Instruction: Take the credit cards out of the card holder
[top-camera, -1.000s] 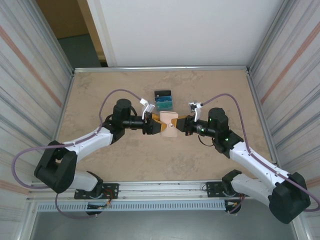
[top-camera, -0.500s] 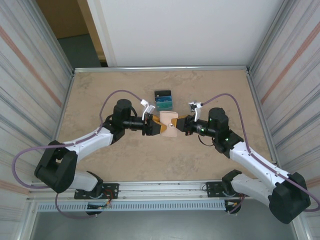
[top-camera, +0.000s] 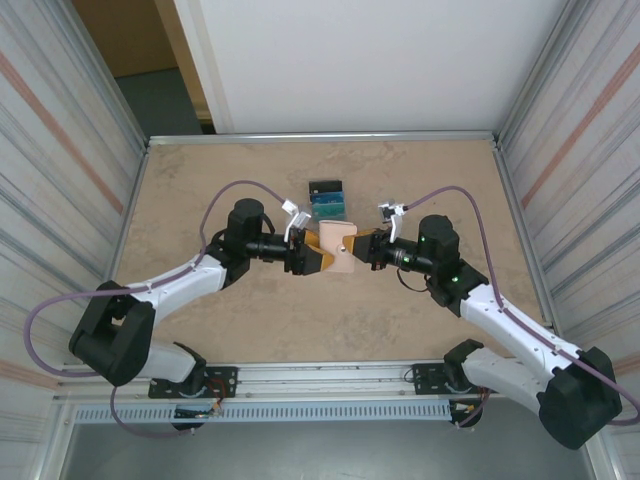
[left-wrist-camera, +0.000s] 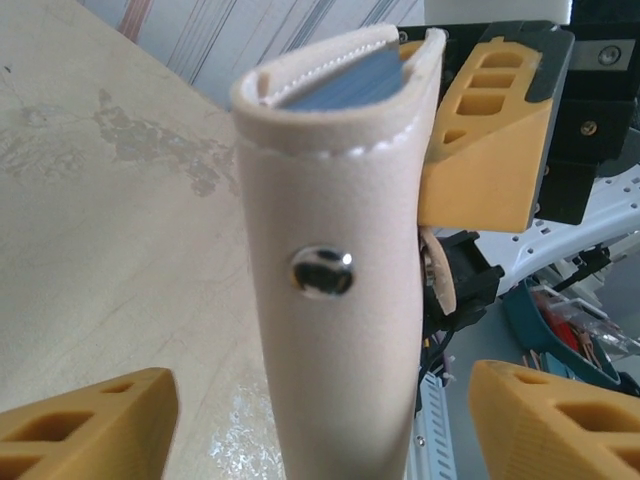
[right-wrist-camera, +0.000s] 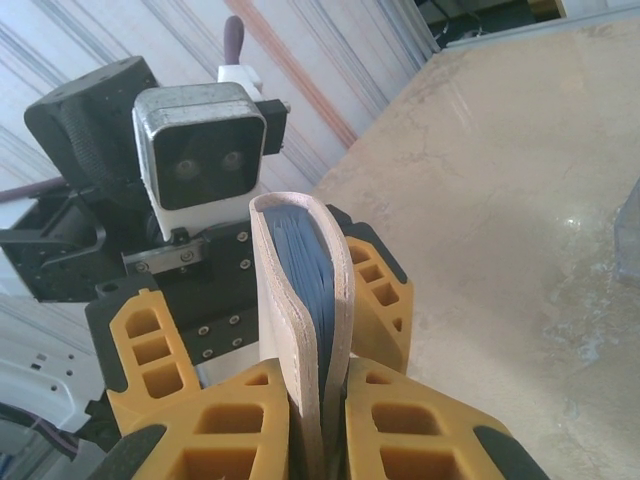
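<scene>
Card holder (left-wrist-camera: 335, 330) stands upright mid-frame, clamped by right gripper (right-wrist-camera: 318, 425); left gripper (left-wrist-camera: 322, 425), jaws wide, flanks it, blue card (left-wrist-camera: 345, 82) peeking at top.

Top cam is looking down from high up; wrist cams are facing each other, v. close, both sharing card holder (left-wrist-camera: 330, 300) mid-frame.

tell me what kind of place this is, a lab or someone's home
Most likely a robot lab work cell, not a home: a left arm and a right arm bolted to a metal rail at the near edge of the table, striped panel walls closing both sides, a white board behind.
</scene>
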